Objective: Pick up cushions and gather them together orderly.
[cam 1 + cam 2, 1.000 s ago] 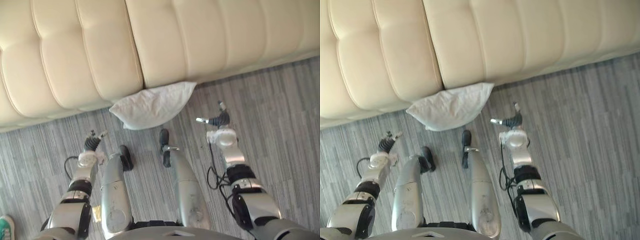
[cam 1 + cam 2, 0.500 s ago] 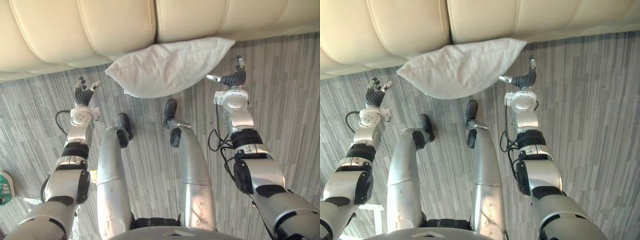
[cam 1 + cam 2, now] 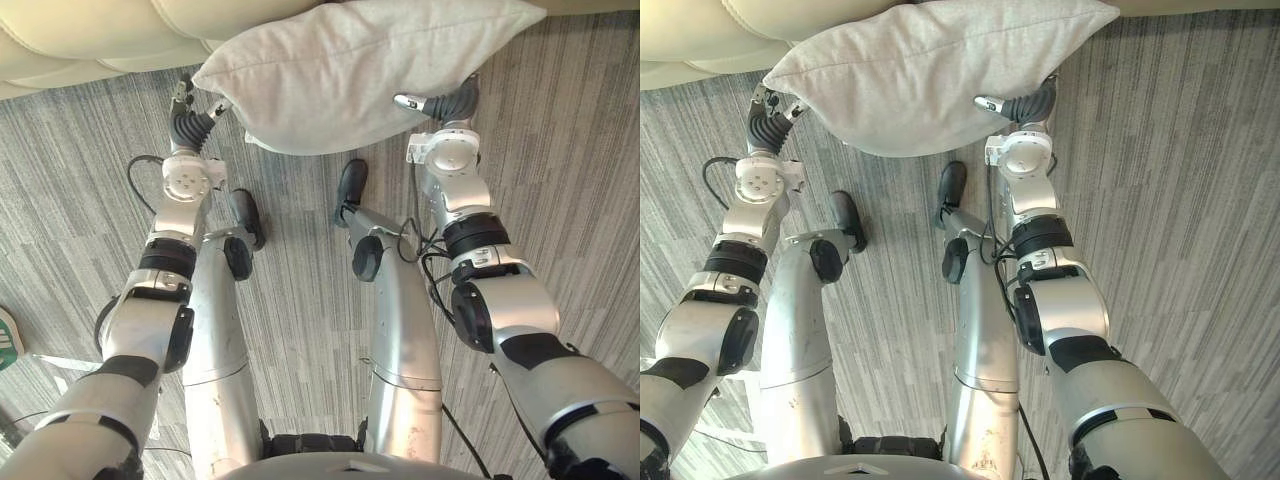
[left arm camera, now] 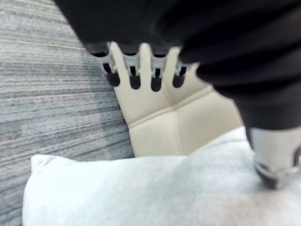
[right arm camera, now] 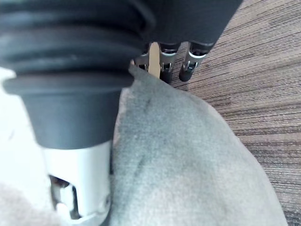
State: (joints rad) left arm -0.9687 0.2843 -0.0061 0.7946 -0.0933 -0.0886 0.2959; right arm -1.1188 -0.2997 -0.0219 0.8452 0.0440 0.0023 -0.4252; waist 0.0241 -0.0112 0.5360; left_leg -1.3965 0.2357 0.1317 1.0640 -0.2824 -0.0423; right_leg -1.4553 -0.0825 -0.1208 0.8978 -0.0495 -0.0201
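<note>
Items shown, by count. Cushions: one, a pale grey cushion (image 3: 360, 70). Sofas: one, a cream sofa (image 3: 80, 30). Robot hands: two, the left hand (image 3: 192, 125) and the right hand (image 3: 445, 103). Shoes: one, a shoe (image 3: 6, 338) cut off at the edge of the grey striped floor (image 3: 560, 200).

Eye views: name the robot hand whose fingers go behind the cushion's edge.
The right robot hand: its fingers vanish behind the cushion, thumb lying over its near face. The left robot hand sits beside the cushion's corner, fingers in plain sight.
</note>
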